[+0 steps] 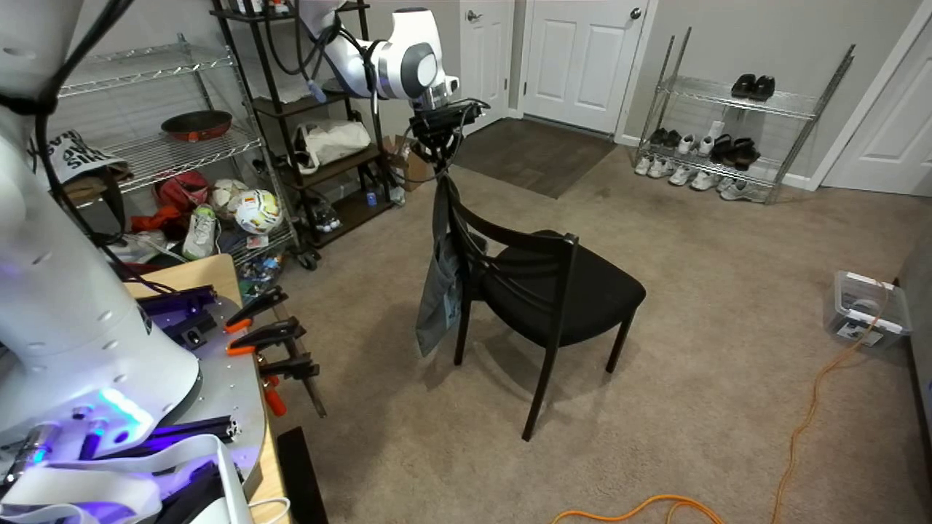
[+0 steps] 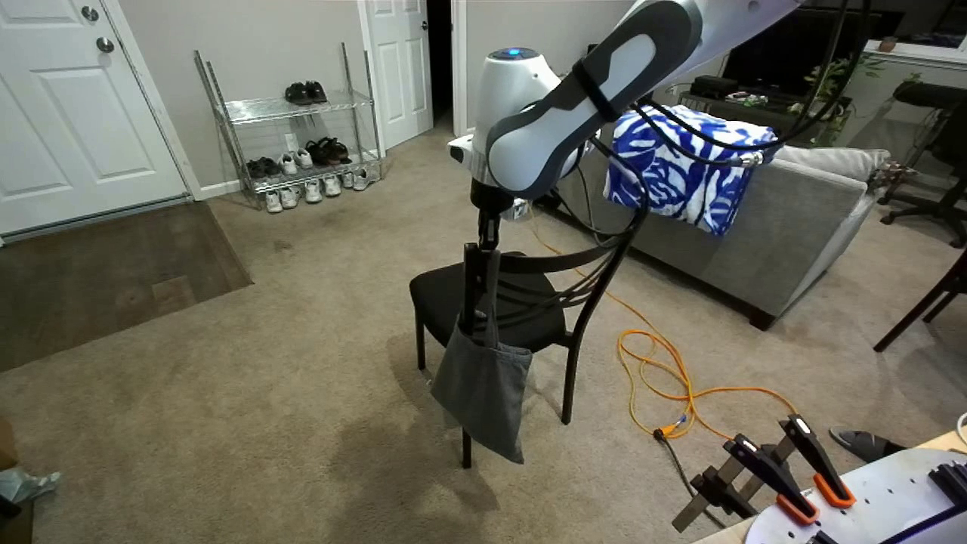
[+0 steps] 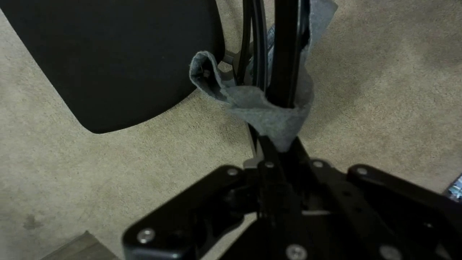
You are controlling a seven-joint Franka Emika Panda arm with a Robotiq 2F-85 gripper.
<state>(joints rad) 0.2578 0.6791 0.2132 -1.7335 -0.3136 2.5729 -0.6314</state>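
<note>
Beige carpet (image 2: 302, 355) beneath a black chair (image 1: 593, 291), orange cord (image 2: 689, 394) (in loops) and perhaps a dark shoe (image 2: 866, 444).

Beige carpet (image 1: 728, 291) is laid across the room; grey walls (image 1: 764, 44) are fitted with white doors (image 1: 582, 58). A dark wood-look floor patch (image 1: 524, 156) is set at the far side. In an exterior view, wire shelving (image 1: 153, 71) is seen at left, cluttered; a metal shoe rack (image 1: 790, 105) is placed far right. In an exterior view, a grey sofa (image 2: 778, 234) is seen at right, draped with a blue-and-white blanket (image 2: 668, 181). Orange cord (image 2: 740, 388) is strewn nearby. Soft shadows are cast.
</note>
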